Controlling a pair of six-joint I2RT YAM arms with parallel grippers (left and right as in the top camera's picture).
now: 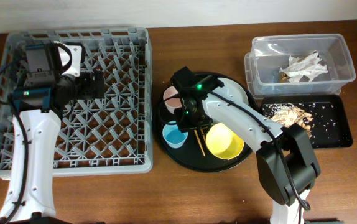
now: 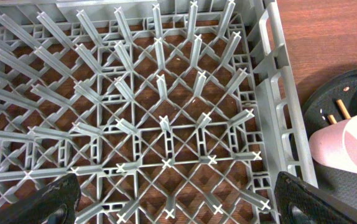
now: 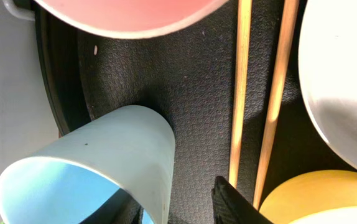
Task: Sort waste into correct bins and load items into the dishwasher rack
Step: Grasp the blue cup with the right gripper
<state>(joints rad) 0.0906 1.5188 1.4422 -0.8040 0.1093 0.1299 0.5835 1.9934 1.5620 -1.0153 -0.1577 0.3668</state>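
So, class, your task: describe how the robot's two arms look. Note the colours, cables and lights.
The left arm and the right arm both have smooth white shells with black joints. A thin black cable runs along the left one. A green light glows near the right wrist. The claw fingertips are black and finely textured.
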